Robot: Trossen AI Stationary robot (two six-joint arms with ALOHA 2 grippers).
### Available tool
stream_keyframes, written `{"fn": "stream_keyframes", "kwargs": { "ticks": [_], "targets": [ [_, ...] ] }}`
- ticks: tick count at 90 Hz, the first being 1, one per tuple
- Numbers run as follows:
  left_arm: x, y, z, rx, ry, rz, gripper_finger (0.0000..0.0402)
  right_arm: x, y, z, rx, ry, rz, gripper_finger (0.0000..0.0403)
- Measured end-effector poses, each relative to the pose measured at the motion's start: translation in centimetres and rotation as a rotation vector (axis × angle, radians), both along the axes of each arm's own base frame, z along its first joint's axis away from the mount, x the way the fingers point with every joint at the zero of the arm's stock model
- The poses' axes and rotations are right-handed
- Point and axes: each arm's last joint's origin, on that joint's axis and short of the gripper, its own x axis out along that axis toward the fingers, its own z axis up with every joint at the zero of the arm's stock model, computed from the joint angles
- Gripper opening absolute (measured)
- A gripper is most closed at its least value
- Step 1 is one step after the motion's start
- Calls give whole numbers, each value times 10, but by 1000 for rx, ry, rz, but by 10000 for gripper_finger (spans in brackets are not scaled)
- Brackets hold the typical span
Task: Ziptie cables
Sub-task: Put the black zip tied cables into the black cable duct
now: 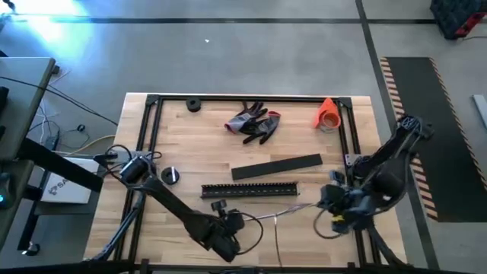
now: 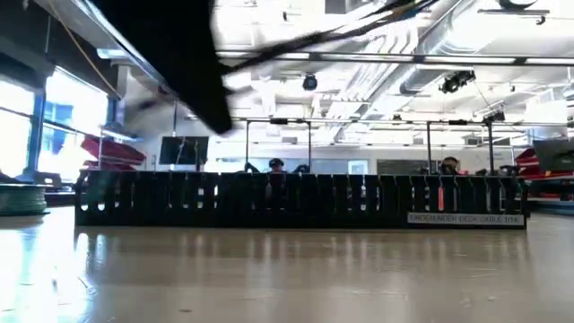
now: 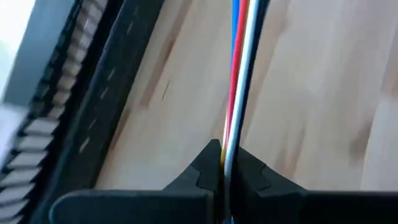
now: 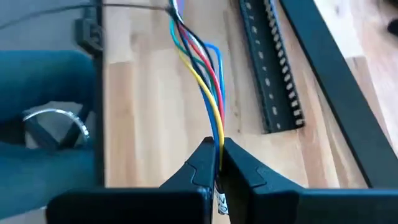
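Observation:
The cables (image 1: 283, 212) are a thin bundle stretched between my two grippers near the table's front edge. Up close they show as blue, red, white and yellow wires (image 3: 239, 74) in the left wrist view. In the right wrist view they fan out into loose loops (image 4: 202, 68). My left gripper (image 1: 237, 221) is shut on the bundle's left end, my right gripper (image 1: 329, 200) on its right end. A long black slotted strip (image 1: 251, 189) lies just beyond the cables. My left gripper pinches the cable bundle (image 3: 227, 152) between its two fingertips (image 3: 208, 163), with the wires running straight on past the tips, along the fingers. The bundle looks straight above the wooden table. My right gripper pinches the bundle (image 4: 217, 140) between its two fingertips (image 4: 202, 158), and the wires lead away along the fingers. Beyond the tips they spread into slack curves over the table.
A flat black strip (image 1: 275, 167) lies behind the slotted one, which fills the low view (image 2: 296, 199). Grey-and-red gloves (image 1: 255, 122) and an orange object (image 1: 329, 113) sit at the far side. Small black round parts (image 1: 171, 175) (image 1: 193, 105) lie left. A black frame (image 1: 152, 99) borders the table.

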Motion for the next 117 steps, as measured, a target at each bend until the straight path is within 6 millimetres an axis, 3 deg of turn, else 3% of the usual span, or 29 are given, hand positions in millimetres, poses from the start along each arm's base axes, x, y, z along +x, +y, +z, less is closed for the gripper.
{"fn": "stream_keyframes", "kwargs": {
  "ticks": [27, 43, 70, 89, 117],
  "targets": [
    [-40, 36, 20, 189, 430, 44, 0, 40, -24, -73, -19, 44, -79, 0],
    [-46, 52, 3, 271, 576, -54, 0, 52, -49, -96, -33, 70, -153, 0],
    [-57, 78, -35, 319, 703, -42, 0, 61, -72, -107, -23, 83, -186, 0],
    [-65, 79, -55, 266, 702, -50, 0, 64, -77, -107, -23, 84, -191, 0],
    [-78, 77, -65, 296, 720, -25, 0, 75, -72, -119, -11, 93, -186, 0]
  ]
}}
